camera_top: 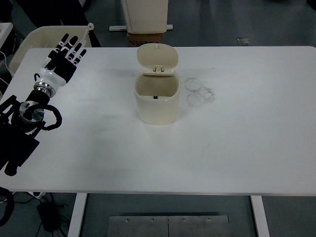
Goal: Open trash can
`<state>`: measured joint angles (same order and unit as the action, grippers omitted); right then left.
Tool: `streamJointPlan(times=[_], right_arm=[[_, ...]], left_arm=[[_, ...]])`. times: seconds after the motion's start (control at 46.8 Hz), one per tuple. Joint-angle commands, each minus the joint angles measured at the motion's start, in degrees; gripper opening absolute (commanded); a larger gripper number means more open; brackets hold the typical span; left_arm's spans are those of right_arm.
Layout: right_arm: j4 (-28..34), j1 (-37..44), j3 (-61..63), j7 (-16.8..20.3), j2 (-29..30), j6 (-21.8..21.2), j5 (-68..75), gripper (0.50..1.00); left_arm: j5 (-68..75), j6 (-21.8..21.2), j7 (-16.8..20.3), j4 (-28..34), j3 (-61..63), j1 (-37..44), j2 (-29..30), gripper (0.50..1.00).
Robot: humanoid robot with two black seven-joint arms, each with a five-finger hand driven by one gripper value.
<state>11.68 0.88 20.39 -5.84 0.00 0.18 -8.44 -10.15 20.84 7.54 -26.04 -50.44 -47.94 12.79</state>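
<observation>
At table (247, 148) centre, cream trash can (157, 101) with lid (157, 58) up, left hand (63, 58) well apart, fingers apparently spread, empty.

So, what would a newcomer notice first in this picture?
First, the small cream plastic trash can at the middle of the white table, its hinged lid standing open. Next, the black-and-white left hand at the table's far left corner, fingers spread, holding nothing.

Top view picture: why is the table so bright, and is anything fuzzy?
In the top view, room light washes the white table pale, with no hard glare spot; the open trash can and the left hand look sharp, casting only faint soft shadows; the ring smudges are marks, not blur.
</observation>
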Motion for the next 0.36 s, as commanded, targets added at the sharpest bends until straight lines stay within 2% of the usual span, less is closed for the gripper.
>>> streamJointPlan(times=[0.0,0.342], right_arm=[[0.0,0.0,0.0,0.0,0.0,0.0,0.0,0.993],[0.0,-0.2,-0.1,0.1,0.0,-0.1,-0.1,0.993]], left_arm=[[0.0,0.1,0.0,0.6,-0.4,0.0,-0.5,1.000],[0.0,0.2,-0.1,0.6,-1.5,-0.4,-0.4,1.000]])
